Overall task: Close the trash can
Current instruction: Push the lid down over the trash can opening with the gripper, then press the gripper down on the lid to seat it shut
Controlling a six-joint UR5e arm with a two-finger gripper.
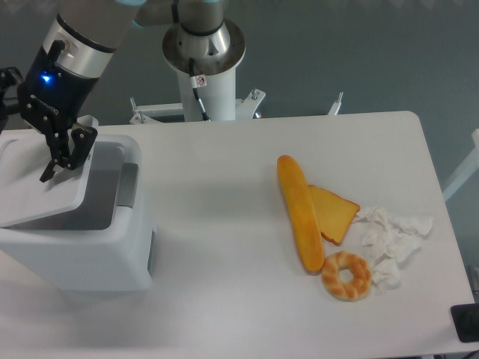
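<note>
One trash can [82, 247] stood at the table's [224, 299] left end, its lid [45, 187] tilted, a dark gap showing along the right edge. My gripper [58, 161] pressed on that lid, fingers [69, 149] close together, holding nothing. Well to the right lay a baguette [301, 213].

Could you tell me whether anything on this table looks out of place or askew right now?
The trash can lid sits tilted, not flat on the rim, leaving a gap on its right side, with the pincer on it. Crumpled white paper lies loose beside the bread ring at the right.
</note>
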